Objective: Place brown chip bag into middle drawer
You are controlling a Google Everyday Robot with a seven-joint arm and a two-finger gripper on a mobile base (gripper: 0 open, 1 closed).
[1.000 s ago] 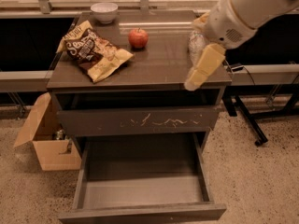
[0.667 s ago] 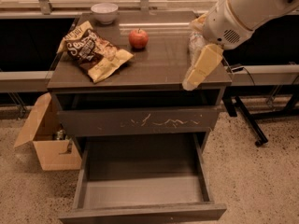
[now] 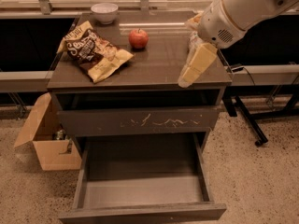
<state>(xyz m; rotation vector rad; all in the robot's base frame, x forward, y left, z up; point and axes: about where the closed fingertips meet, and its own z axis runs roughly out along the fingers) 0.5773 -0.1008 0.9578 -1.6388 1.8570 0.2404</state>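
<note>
The brown chip bag [image 3: 91, 51] lies flat on the left of the dark cabinet top [image 3: 154, 64], with its dark middle and pale yellow ends showing. My gripper [image 3: 186, 80] hangs over the right front of the top, angled down and to the left, well to the right of the bag and holding nothing that I can see. The middle drawer [image 3: 142, 192] is pulled out wide below, and its smooth grey floor is bare.
A red apple [image 3: 138, 38] sits on the top between the bag and the gripper. A white bowl [image 3: 104, 12] stands at the back. The drawer front with pale scratches [image 3: 140, 122] is closed. An open cardboard box [image 3: 46, 141] stands on the floor at the left.
My gripper has shifted a little to the left over the cabinet top. The bag, apple and drawer have not moved.
</note>
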